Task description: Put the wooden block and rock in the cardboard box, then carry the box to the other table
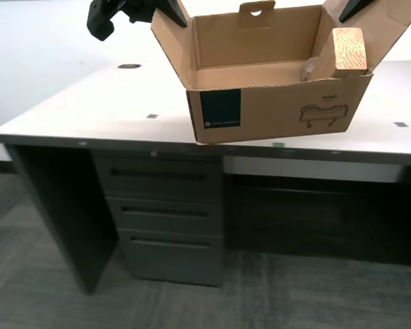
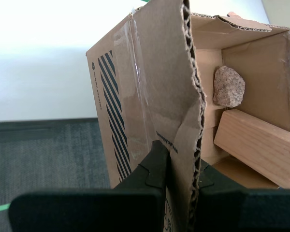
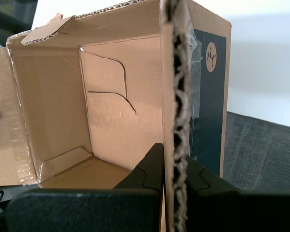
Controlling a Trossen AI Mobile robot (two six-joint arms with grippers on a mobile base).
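Your first gripper (image 3: 176,166) and second gripper (image 2: 181,162) each pinch a flap of the cardboard box (image 1: 277,110). Inside, beyond your second gripper, sit the rock (image 2: 228,86) and wooden block (image 2: 258,145). The box seems airborne; flaps may tear, tipping it.

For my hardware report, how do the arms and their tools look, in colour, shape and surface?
Both tools are matte black. In the wrist views, my first tool and my second tool each show two angular, faceted black fingers rising from a wide, flat black body. In the exterior view, a rounded, bulky black arm segment shows at the top edge. No cables, markings or labels are visible on them.
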